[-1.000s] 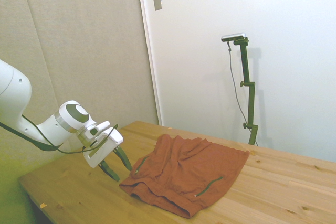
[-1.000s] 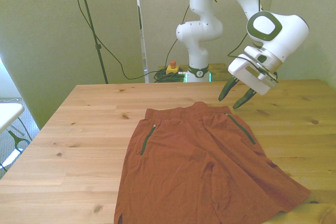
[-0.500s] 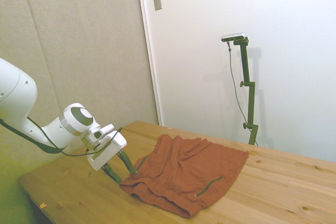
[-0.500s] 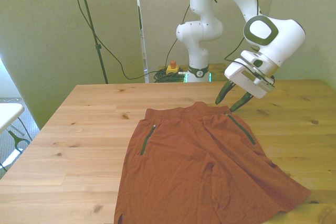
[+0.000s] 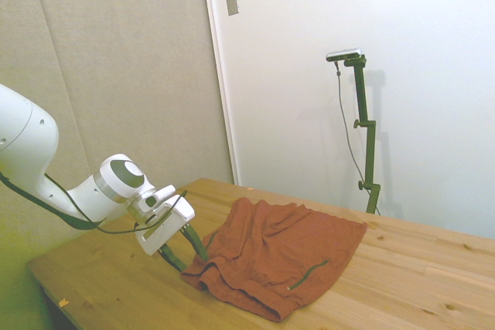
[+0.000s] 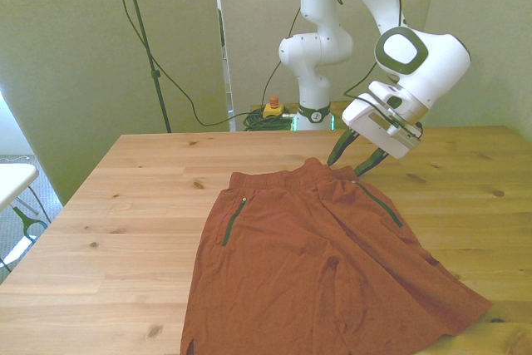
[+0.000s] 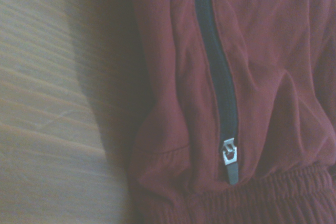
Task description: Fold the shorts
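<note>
Side view: gripper (image 5: 184,249) stood spread, empty, at the shorts' (image 5: 278,256) 9 o'clock waistband corner.
Front view: shorts lay flat mid-table (image 6: 125,205); fingers straddled 1 o'clock corner.
Wrist view: zipper pull (image 7: 229,157) near waistband.
Judged: grasp step; next, lower and pinch.

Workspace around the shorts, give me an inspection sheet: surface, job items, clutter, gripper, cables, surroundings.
Surface: wooden table, bare planks with knots.
Job's things: shorts lie spread flat and unfolded, waistband toward the far edge; a dark pocket zipper with a metal pull shows in the wrist view.
Clutter: nothing seen on the table.
Gripper: gripper open, fingers angled down at the waistband corner on the front view's right; contact with the cloth cannot be told.
Cables: dark cables hang behind the table; one runs along the arm.
Surroundings: plain wall panels; a yellow box with a red button near the robot's base.
</note>
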You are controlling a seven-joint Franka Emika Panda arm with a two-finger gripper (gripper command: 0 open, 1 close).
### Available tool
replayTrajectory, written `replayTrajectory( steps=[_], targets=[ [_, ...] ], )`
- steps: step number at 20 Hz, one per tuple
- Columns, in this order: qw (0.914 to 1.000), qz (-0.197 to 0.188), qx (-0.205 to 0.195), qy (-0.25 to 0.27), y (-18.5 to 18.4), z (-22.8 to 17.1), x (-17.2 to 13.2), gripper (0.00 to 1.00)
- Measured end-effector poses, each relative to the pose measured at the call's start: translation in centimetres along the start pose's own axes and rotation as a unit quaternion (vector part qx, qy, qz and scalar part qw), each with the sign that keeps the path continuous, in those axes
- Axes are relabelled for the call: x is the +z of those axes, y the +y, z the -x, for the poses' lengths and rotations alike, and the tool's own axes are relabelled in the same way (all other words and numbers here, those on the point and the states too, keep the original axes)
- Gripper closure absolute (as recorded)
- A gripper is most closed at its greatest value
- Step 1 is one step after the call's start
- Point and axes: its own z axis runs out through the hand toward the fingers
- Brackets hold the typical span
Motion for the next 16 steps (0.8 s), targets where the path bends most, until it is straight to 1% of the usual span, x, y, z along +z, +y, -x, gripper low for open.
replayTrajectory(
  steps=[16],
  targets=[
    [0.9998,0.016,0.000,-0.009,0.2,1.0,2.0,1.00]
  ],
)
